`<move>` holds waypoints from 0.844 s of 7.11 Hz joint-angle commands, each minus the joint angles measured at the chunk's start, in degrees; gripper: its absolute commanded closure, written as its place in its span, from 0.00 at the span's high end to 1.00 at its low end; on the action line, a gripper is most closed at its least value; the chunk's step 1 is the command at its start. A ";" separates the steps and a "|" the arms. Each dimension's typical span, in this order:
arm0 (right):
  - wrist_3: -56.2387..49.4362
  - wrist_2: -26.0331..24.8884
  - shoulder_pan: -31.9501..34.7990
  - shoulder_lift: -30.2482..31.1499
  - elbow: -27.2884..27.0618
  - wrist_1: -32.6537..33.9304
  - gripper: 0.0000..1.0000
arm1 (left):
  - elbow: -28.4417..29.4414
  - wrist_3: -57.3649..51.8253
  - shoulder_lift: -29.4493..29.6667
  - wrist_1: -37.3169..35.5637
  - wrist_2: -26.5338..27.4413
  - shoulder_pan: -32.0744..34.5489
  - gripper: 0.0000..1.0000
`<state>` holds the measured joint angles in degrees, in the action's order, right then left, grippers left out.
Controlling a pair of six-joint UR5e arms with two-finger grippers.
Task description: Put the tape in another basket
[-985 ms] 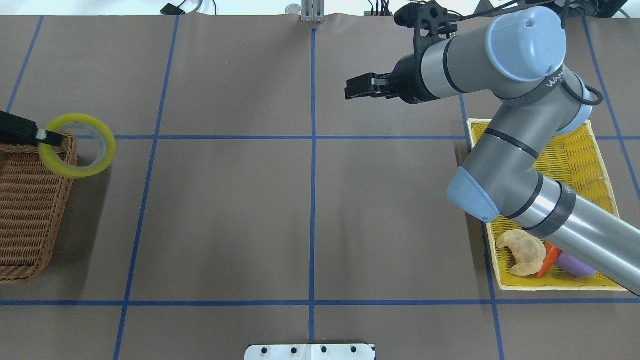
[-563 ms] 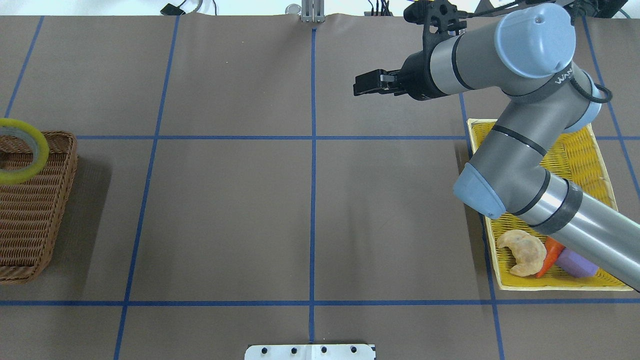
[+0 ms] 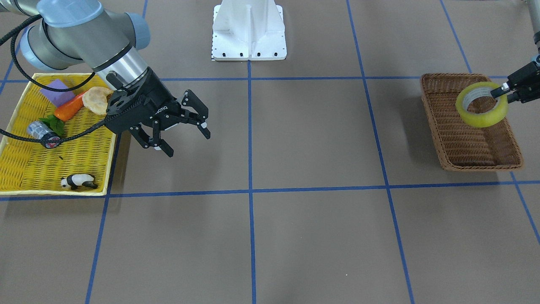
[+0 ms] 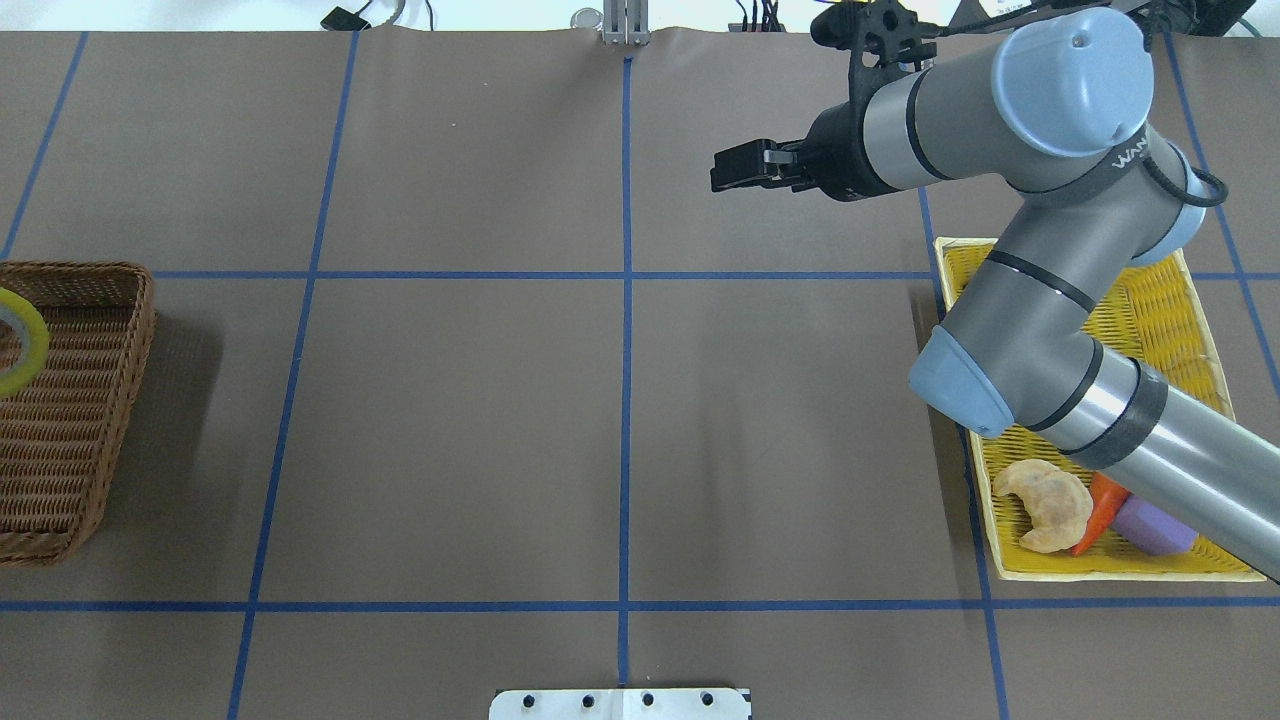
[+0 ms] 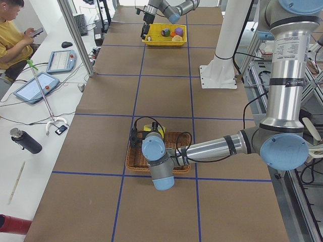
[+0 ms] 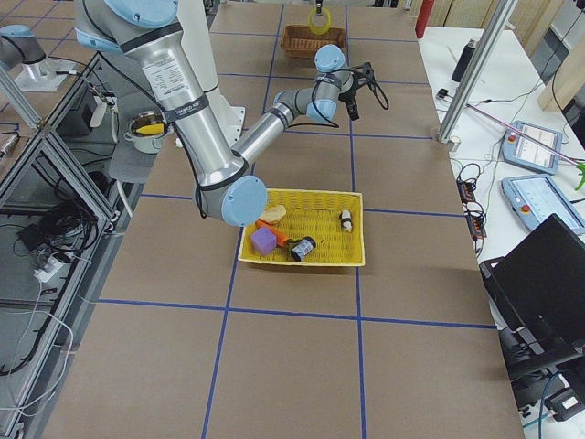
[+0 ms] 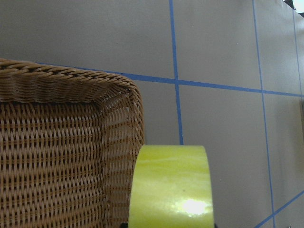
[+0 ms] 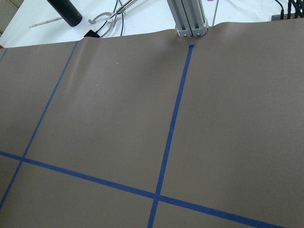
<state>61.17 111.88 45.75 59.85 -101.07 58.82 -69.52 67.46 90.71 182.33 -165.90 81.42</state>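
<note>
The yellow tape roll (image 3: 481, 105) hangs above the brown wicker basket (image 3: 438, 122), over about its middle. My left gripper (image 3: 503, 92) is shut on the roll's wall and enters from the front view's right edge. In the overhead view only a sliver of tape (image 4: 20, 340) shows at the left edge over the basket (image 4: 80, 420). In the left wrist view the tape (image 7: 171, 187) sits by the basket's corner rim (image 7: 118, 88). My right gripper (image 3: 188, 145) is open and empty, in the air beside the yellow tray.
The yellow woven tray (image 3: 25, 169) holds a purple block (image 3: 57, 92), a carrot (image 3: 69, 110), a croissant (image 3: 96, 99), a small cylinder (image 3: 42, 133) and a panda figure (image 3: 78, 181). The robot's white base (image 3: 249, 29) stands at the table's middle edge.
My left gripper has carried the tape leftward from beside the basket's edge to over the basket, nearly out of the overhead view. My right arm has drawn back slightly to the right.
</note>
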 commanded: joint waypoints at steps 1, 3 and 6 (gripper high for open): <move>0.00 0.00 0.04 0.26 0.00 -0.03 1.00 | 1.67 -0.05 0.25 1.72 0.23 -0.04 0.99; 0.00 0.00 0.04 0.27 0.00 0.06 1.00 | 1.67 -0.14 0.25 1.80 0.23 -0.04 0.99; 0.00 1.22 1.96 0.35 0.00 1.11 1.00 | 1.24 -0.05 0.86 1.80 0.23 0.31 0.99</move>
<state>61.17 112.23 46.65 60.19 -101.07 59.19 -68.00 67.39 91.17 184.13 -165.67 81.47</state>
